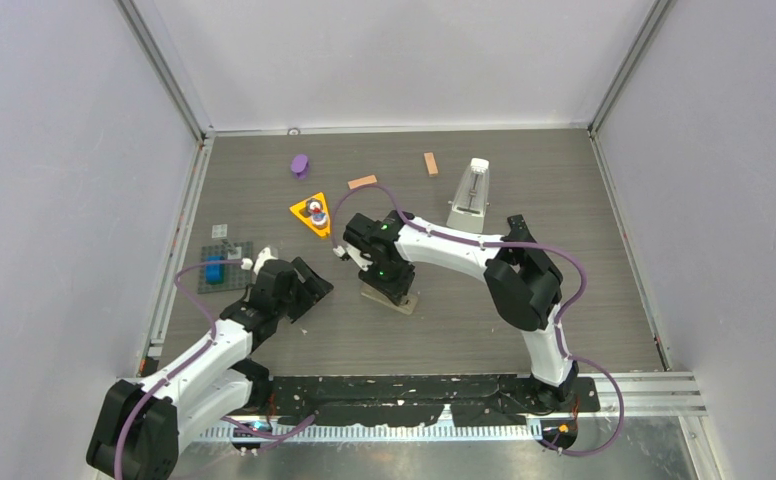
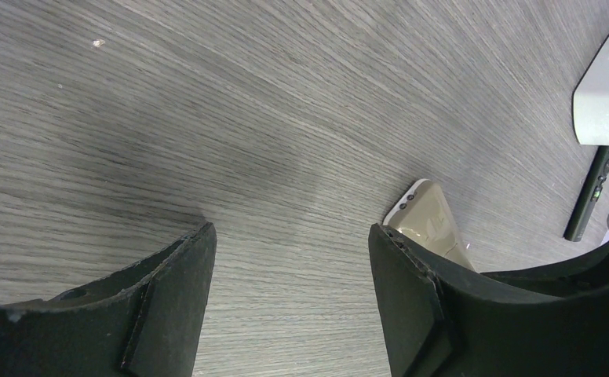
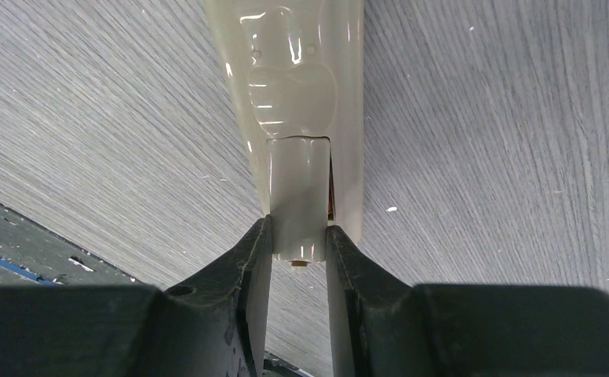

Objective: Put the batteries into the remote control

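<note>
Right gripper (image 3: 297,232) pinching the pale cover (image 3: 297,173) at the near end of the remote control (image 3: 301,71), mid-worktop; left gripper (image 2: 289,236) spread, empty, at its 9 o'clock. Risk — the cover slips or jams askew, as nothing braces the remote.

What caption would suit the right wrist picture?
Right tool pinching the battery cover of a beige remote lying on the grey table.

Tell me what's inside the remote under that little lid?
Only a thin slit with a speck of orange shows beside the lid. The lid, pinched by the right fingers, hides everything else inside the remote.
</note>
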### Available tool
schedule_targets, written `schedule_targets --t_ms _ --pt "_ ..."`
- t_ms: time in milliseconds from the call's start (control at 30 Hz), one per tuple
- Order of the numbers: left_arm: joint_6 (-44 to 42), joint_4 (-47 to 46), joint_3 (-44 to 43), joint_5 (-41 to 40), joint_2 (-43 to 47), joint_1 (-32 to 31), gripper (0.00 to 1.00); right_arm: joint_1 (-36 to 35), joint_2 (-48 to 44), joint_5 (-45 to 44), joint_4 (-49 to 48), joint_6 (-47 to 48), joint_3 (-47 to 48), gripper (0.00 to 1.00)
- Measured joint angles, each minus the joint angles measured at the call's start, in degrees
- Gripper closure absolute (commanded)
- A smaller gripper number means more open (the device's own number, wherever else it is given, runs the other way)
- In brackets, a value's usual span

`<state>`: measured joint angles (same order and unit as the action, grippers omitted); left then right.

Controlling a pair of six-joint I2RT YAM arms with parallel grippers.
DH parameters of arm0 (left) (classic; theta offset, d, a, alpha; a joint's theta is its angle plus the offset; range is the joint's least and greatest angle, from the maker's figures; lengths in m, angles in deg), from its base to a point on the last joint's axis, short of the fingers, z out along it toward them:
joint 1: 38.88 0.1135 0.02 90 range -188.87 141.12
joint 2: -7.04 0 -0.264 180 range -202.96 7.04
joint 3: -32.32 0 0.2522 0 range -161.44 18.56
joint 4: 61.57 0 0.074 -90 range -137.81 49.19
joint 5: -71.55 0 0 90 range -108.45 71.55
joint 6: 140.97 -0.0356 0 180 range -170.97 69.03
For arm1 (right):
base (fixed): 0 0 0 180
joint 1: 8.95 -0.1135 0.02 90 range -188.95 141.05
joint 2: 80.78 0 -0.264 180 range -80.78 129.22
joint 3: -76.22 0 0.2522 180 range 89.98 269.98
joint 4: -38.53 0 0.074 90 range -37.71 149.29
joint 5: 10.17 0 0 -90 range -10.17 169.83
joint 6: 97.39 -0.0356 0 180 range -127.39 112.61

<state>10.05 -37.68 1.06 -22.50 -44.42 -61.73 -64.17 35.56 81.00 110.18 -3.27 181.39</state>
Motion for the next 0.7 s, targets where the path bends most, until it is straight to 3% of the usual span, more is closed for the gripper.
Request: schedule_targets --t_ms 400,700 --pt "0.0 0.0 0.0 0.0 0.0 0.0 0.28 -0.02 1.09 -0.59 -0.46 0.17 0.35 0.56" --pt "-0.02 -0.04 0.0 0.0 0.0 0.0 0.28 -0.02 1.31 -3.45 -1.77 -0.66 0.35 0.33"
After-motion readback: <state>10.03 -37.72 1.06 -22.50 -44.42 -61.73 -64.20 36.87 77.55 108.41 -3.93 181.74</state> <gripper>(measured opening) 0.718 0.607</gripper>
